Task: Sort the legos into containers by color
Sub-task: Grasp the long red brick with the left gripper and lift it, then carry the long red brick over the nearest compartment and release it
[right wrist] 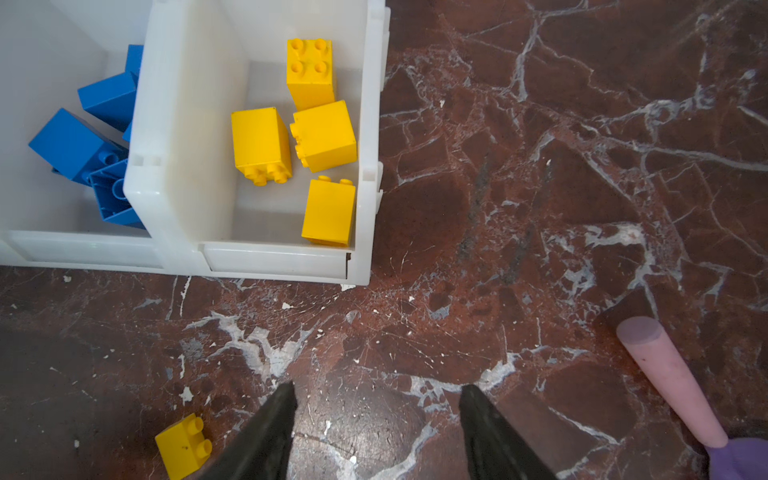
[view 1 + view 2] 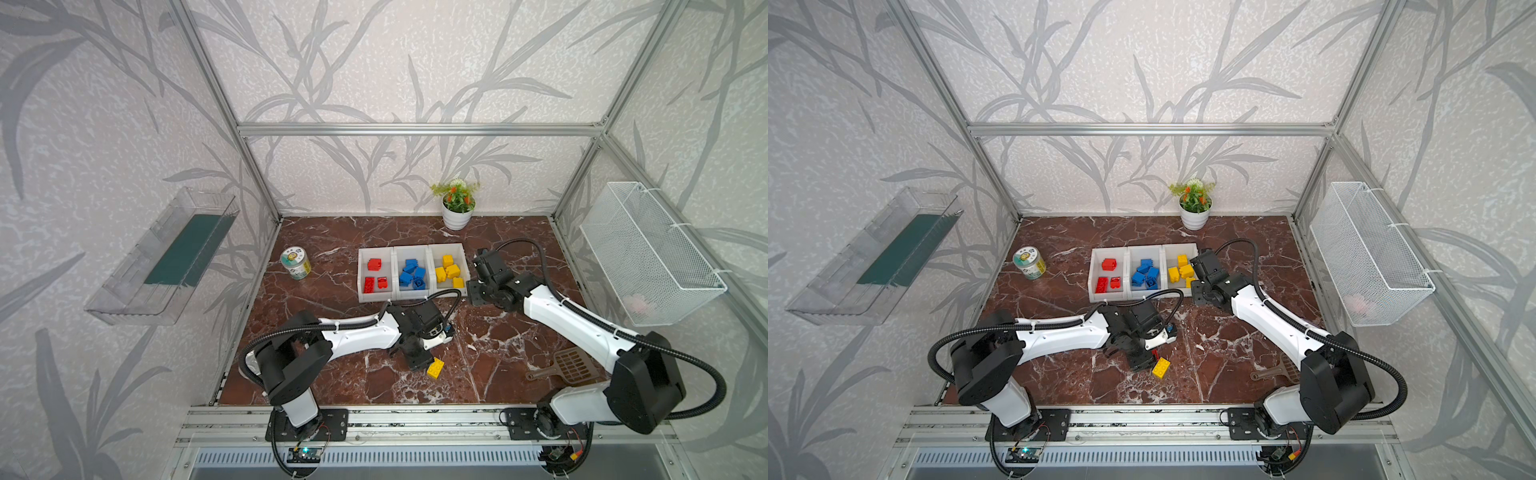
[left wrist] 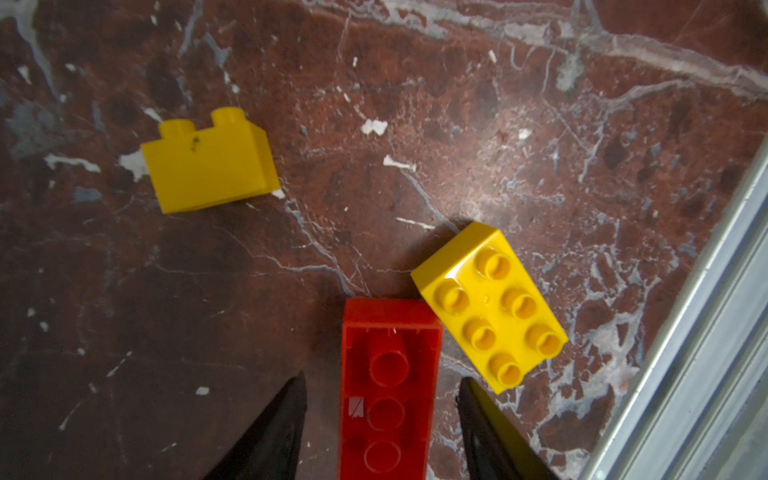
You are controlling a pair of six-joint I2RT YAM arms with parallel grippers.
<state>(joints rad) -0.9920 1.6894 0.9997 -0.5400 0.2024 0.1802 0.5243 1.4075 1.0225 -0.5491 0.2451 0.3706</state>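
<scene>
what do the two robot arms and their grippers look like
The left arm and right arm have glossy white link shells with bulky black joints. A black corrugated cable hose loops along each, fastened by white zip ties. The left gripper and right gripper end in slim, pointed black fingers.

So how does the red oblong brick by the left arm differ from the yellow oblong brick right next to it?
The red oblong plastic brick lies hollow side up; the yellow oblong plastic brick lies studs up. The red one sits between the left gripper's open jaws; the yellow one lies outside them, angled to it. Both are loose on the red-brown marble tabletop.
</scene>
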